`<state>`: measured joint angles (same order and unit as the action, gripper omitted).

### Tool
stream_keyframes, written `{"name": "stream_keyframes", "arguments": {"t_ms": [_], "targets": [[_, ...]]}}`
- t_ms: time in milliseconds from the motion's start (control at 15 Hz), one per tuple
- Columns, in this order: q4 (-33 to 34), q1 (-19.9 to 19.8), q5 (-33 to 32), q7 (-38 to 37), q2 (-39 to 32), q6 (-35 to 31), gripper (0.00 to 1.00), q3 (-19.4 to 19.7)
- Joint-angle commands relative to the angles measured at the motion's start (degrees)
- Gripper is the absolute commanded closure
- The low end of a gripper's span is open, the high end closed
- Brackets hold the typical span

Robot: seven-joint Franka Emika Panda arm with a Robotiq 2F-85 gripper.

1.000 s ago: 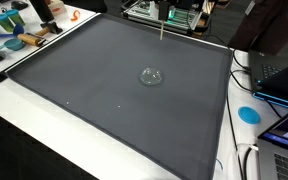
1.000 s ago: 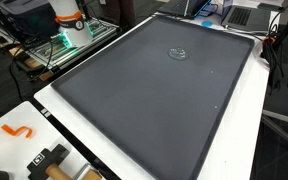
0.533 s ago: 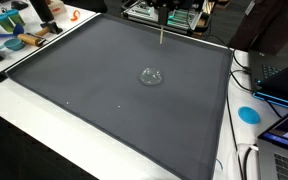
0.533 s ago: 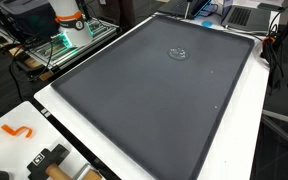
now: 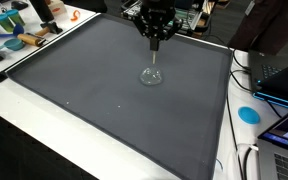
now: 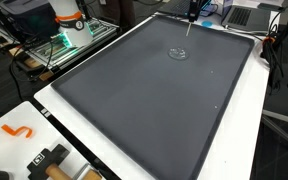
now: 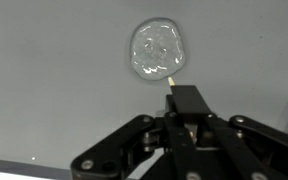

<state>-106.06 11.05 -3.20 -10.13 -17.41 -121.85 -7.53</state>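
One thin pale stick [image 5: 153,55] is clamped between the closed fingers of your end effector [image 7: 187,100]. Its tip points down at the edge of a clear round blob [image 7: 156,50], mid-way across the dark mat [image 5: 74,80] on the white worktop [image 5: 14,112].

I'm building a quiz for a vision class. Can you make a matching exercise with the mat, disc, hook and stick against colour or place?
Things:
1 mat
2 disc
3 hook
4 stick

Matches:
a orange
b held in the claw
c dark grey
d blue

Pairs: 1-c; 2-d; 3-a; 4-b
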Motion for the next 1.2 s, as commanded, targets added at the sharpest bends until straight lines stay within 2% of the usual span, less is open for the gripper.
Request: {"name": "stream_keyframes", "arguments": {"t_ms": [0,533,1133], "targets": [[1.9,0.9,-2.9,-2.8,-3.5,-1.0,0.97,1.4],[4.1,0.9,-1.7,-2.8,-8.2,-2.2,0.97,1.7],[6.1,1.1,-1.1,-2.8,-11.5,-0.2,0.97,1.8]]}}
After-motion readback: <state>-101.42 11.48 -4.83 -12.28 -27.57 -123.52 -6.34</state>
